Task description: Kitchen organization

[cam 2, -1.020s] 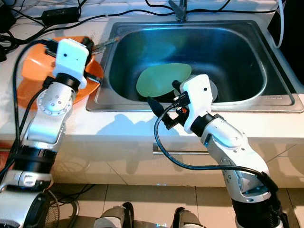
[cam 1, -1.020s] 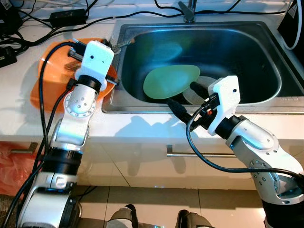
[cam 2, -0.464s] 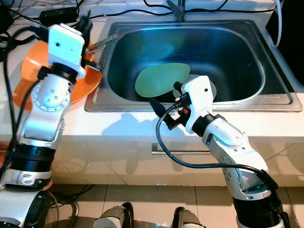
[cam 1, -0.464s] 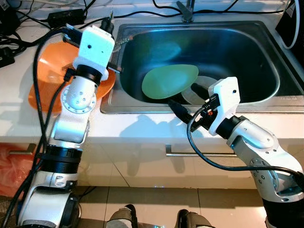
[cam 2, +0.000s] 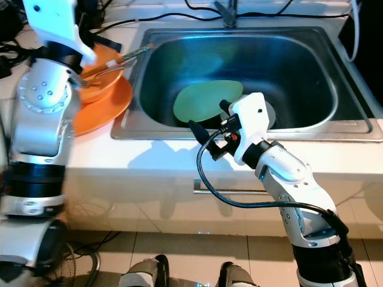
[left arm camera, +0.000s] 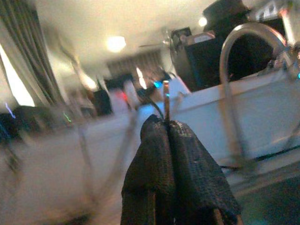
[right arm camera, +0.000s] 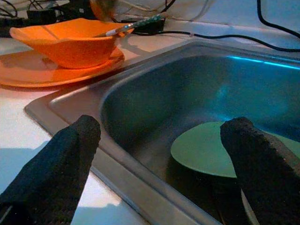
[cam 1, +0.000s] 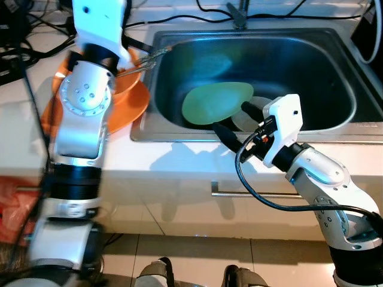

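A green plate (cam 1: 216, 102) lies in the sink (cam 1: 335, 122) at twelve o'clock; right gripper (cam 1: 232, 124) wide open, empty. Orange bowl (cam 2: 102, 67) stacked at ten. Left gripper (left arm camera: 168, 154) closed on a thin utensil.

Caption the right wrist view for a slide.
Open right gripper poised over the sink edge, green plate below.

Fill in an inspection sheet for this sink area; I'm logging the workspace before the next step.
Surface: white countertop around a steel sink.
Job's things: green plate in the sink; orange bowl, utensil inside, on an orange plate.
Clutter: power adapters at back left; red plastic bag at left.
Grippers: left gripper shut, raised; right gripper open at the sink's front edge.
Cables: black cables behind the sink.
Surroundings: faucet; cabinet handle.
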You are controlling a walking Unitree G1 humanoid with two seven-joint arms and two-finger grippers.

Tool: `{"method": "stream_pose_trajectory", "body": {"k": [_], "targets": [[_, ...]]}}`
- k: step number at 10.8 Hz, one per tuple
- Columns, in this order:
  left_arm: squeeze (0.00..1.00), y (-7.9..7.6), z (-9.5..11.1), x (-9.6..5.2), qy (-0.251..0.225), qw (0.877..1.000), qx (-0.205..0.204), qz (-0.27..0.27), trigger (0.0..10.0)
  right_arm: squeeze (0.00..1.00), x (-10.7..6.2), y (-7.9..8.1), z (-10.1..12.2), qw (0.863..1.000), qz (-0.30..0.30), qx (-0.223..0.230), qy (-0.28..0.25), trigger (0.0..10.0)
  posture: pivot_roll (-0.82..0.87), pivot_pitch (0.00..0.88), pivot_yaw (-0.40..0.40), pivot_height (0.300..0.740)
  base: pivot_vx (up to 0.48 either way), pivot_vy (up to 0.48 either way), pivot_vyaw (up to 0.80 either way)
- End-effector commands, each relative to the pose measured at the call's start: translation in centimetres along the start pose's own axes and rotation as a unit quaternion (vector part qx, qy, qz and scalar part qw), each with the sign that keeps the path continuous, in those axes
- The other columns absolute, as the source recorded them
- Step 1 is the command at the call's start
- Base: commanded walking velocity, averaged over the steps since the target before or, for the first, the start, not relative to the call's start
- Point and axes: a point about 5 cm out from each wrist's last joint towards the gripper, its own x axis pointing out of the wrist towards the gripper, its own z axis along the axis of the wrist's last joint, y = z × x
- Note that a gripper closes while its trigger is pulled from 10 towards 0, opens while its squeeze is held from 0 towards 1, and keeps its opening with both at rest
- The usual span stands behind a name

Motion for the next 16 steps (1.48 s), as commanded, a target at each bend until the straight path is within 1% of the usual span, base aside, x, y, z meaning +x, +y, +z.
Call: {"method": "stream_pose_trajectory", "body": {"k": [1, 2, 3, 4, 5, 6, 7, 10, 11, 13, 16], "targets": [[0.0, 0.3, -0.3, 0.4, 0.018, 0.996, -0.091, 0.011, 0.0, 0.0, 0.1, 0.1, 0.1, 1.0, 0.001, 0.0, -0.006, 10.0, -0.02, 0.141, 0.077, 0.74, 0.0, 0.0, 0.0], [0.0, -0.1, -1.6, 0.5, 0.052, 0.975, -0.211, 0.039, 0.0, 0.0, 0.2, 0.1, 0.1, 1.0, 0.0, 0.0, -0.007, 10.0, -0.02, 0.139, 0.078, 0.74, 0.0, 0.0, 0.0], [0.0, -1.5, -1.6, 0.7, 0.05, 0.958, -0.284, 0.009, 0.0, 0.0, 0.2, 0.0, 0.1, 1.0, -0.002, 0.0, -0.009, 10.0, -0.02, 0.138, 0.08, 0.74, 0.0, 0.0, 0.0], [0.0, -2.2, -1.4, 0.8, 0.045, 0.94, -0.339, 0.0, 0.0, 0.0, 0.2, 0.0, 0.1, 1.0, -0.004, 0.0, -0.01, 10.0, -0.02, 0.138, 0.08, 0.74, 0.0, 0.0, 0.0], [0.0, -2.7, -1.3, 0.9, 0.046, 0.923, -0.383, -0.005, 0.0, 0.0, 0.2, 0.0, 0.2, 1.0, -0.006, -0.001, -0.011, 10.0, -0.03, 0.132, 0.083, 0.74, 0.0, 0.0, 0.0], [0.0, -2.8, -1.4, 0.8, 0.05, 0.92, -0.389, -0.009, 0.0, 0.0, 0.3, 0.0, 0.2, 1.0, -0.008, -0.001, -0.014, 10.0, -0.03, 0.131, 0.087, 0.74, 0.0, 0.0, 0.0], [0.0, -2.3, -1.7, 0.7, 0.057, 0.917, -0.394, 0.003, 0.0, 0.0, 0.2, -0.1, 0.2, 1.0, -0.011, 0.0, -0.014, 10.0, -0.03, 0.132, 0.087, 0.74, 0.0, 0.0, 0.0], [0.0, -1.6, -1.7, 0.3, 0.062, 0.923, -0.38, 0.009, 0.0, 0.0, 0.2, -0.2, 0.2, 1.0, -0.012, -0.001, -0.015, 10.0, -0.02, 0.134, 0.085, 0.74, 0.0, 0.0, 0.0], [0.0, -1.3, -1.6, 0.2, 0.059, 0.928, -0.367, 0.006, 0.0, 0.0, 0.3, -0.3, 0.3, 1.0, -0.013, -0.001, -0.016, 10.0, -0.02, 0.134, 0.084, 0.74, 0.0, 0.0, 0.0], [0.0, -0.6, -1.6, 0.1, 0.058, 0.928, -0.369, 0.022, 0.0, 0.0, 0.2, -0.3, 0.2, 1.0, -0.012, -0.001, -0.015, 10.0, -0.02, 0.135, 0.084, 0.74, 0.0, 0.0, 0.0], [0.0, -0.8, -1.5, 0.1, 0.056, 0.924, -0.379, 0.021, 0.0, 0.0, 0.3, -0.3, 0.2, 1.0, -0.012, -0.001, -0.016, 10.0, -0.02, 0.134, 0.083, 0.74, 0.0, 0.0, 0.0]]}}
